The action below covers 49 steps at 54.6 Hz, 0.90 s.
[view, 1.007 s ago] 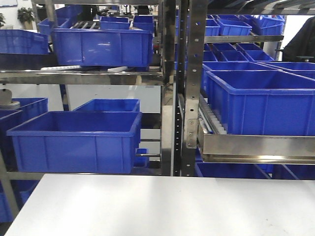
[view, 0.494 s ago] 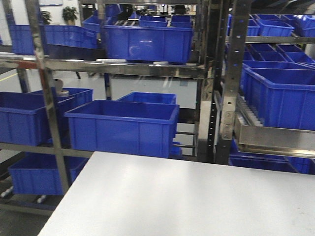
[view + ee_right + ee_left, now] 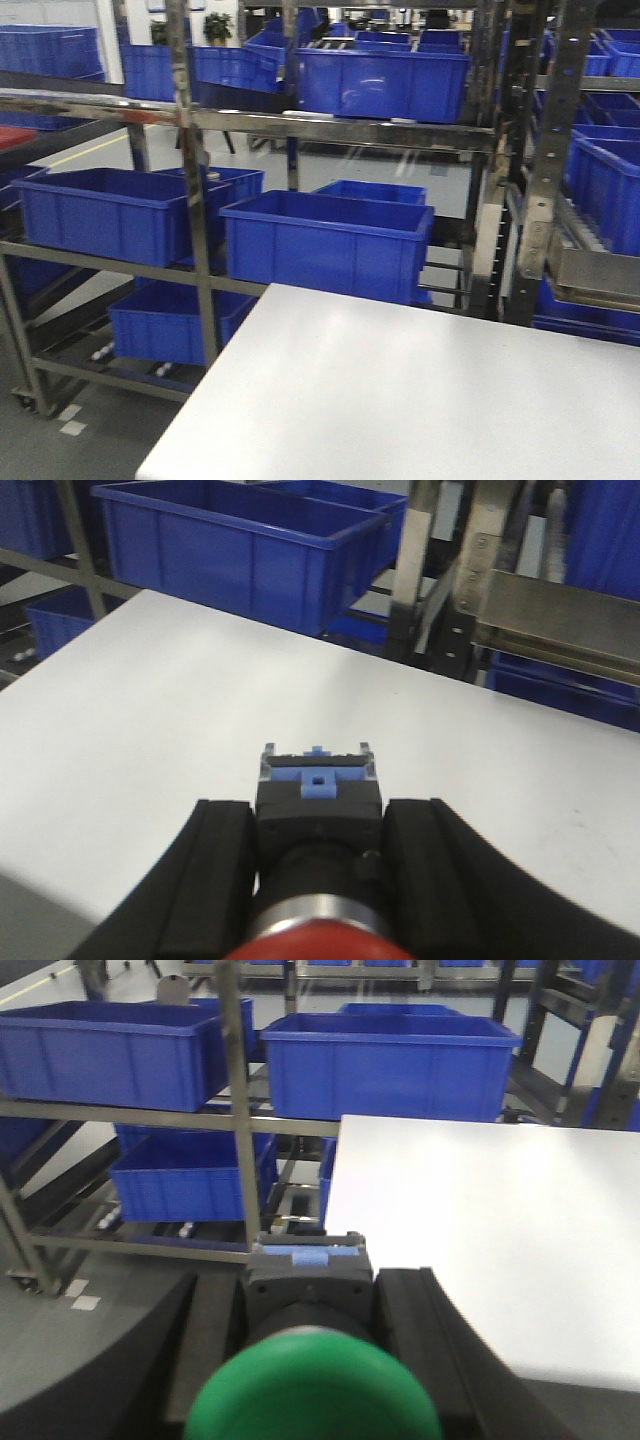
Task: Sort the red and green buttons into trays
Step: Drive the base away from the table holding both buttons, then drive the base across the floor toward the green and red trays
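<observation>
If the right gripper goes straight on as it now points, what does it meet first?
Probably the white table; the way to it, ahead of the right gripper, looks free. Depth is unclear.

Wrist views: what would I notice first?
A big green dome that is part of the left gripper, and a red one that is part of the right gripper. Ahead lies a white table, with blue crates on metal shelves behind it.
</observation>
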Tool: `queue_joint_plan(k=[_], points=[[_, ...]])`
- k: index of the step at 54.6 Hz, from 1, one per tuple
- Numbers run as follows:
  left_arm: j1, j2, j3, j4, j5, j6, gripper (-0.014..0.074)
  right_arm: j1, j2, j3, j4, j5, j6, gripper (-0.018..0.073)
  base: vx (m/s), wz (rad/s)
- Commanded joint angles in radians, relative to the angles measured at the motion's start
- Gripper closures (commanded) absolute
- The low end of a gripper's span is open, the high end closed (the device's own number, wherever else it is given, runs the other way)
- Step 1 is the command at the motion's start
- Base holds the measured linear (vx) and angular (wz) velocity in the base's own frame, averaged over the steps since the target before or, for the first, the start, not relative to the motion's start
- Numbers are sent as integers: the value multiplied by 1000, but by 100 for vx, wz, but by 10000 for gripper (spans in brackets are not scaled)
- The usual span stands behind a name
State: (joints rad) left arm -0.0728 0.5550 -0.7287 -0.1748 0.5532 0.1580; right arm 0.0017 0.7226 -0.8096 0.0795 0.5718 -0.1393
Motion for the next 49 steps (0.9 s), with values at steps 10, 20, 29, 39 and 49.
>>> queue_joint_plan(k=[10, 20, 29, 39, 49], points=[[-1, -2, -25, -16, -87, -3, 599, -3, -2, -29, -5, -84, 1, 568, -10, 36], [-1, -2, -25, -16, -87, -3, 599, -3, -2, -29, -5, -84, 1, 568, -8, 41], [-1, -2, -25, -16, -87, -3, 599, -3, -2, -29, -5, -84, 1, 568, -6, 48], [-1, -2, -25, -16, -87, -3, 599, -3, -2, -29, -5, -84, 1, 568, -3, 55], [-1, -2, -25, -16, -87, -3, 599, -3, -2, -29, -5, -84, 1, 568, 2, 59]])
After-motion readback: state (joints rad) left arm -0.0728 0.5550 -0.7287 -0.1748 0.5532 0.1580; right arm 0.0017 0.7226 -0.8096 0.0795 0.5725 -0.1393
